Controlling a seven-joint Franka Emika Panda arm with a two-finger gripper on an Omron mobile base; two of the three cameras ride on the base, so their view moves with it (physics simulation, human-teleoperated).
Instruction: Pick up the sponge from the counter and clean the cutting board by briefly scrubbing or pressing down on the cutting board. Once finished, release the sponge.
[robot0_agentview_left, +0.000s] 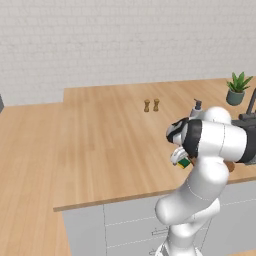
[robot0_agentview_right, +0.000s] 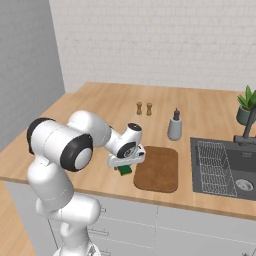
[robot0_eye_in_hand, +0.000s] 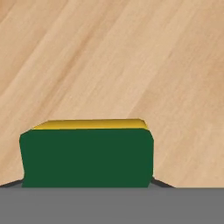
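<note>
Gripper (robot0_agentview_right: 125, 167) clamped on sponge (robot0_eye_in_hand: 87, 157), just left of board (robot0_agentview_right: 157, 169), low over table (robot0_agentview_right: 100, 115); sponge probably lifted clear of table, hard to tell.

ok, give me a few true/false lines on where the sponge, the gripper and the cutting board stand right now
1. The gripper is shut on the sponge. True.
2. The sponge lies on the cutting board. False: it sits in the gripper just off the board's left edge, over the counter.
3. The sponge's dark green face fills the lower hand view, with a yellow layer along its far edge. True.
4. The two small shakers stand on the cutting board. False: they stand on the counter, farther back.
5. The potted plant is next to the sponge. False: it stands at the far right, behind the sink.
</note>
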